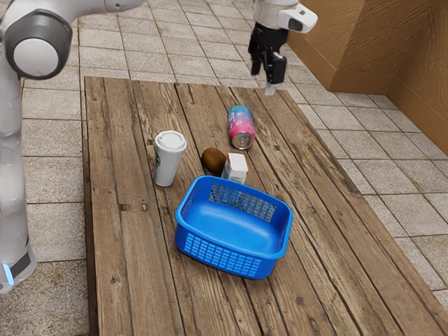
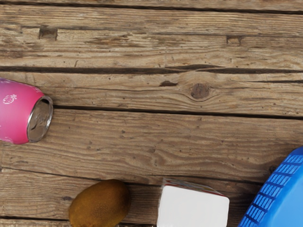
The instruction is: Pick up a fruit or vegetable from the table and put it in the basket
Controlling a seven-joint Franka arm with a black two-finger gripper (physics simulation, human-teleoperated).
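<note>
Your gripper [image 1: 265, 78] hangs open, empty.
Its height likely keeps you clear of the carton [image 1: 236, 168] crowding your kiwi [image 1: 213, 160].

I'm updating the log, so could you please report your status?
Gripper open, empty. Kiwi on table, outside basket. White carton close beside kiwi.
</note>
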